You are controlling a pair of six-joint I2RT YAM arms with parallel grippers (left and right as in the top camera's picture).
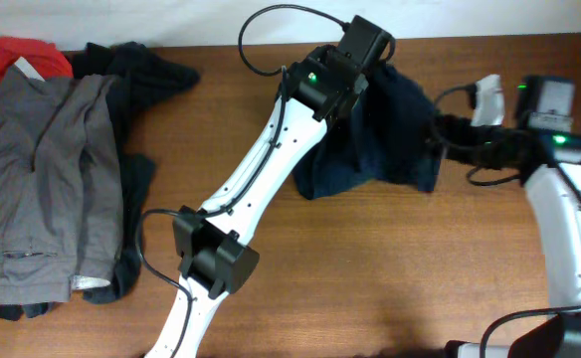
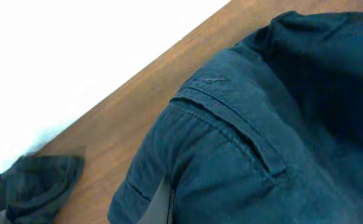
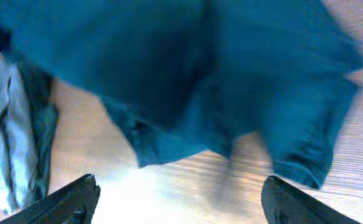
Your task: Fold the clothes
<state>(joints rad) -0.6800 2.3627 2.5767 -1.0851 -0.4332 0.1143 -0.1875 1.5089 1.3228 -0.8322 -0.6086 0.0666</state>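
My left hand (image 1: 367, 48) is closed tight on the far edge of the navy shorts (image 1: 390, 129), the cloth bunched beneath it; its fingers are hidden. A stitched pocket slit on the shorts shows in my left wrist view. My right hand (image 3: 180, 202) is spread wide just beside the shorts, holding nothing. Well apart from the shorts, out past my left arm, the grey trousers (image 1: 42, 179), black garment (image 1: 141, 70) and red piece (image 1: 27, 52) lie heaped on the worktop (image 1: 370, 278). The trousers' white label (image 1: 20, 66) is too small to read.
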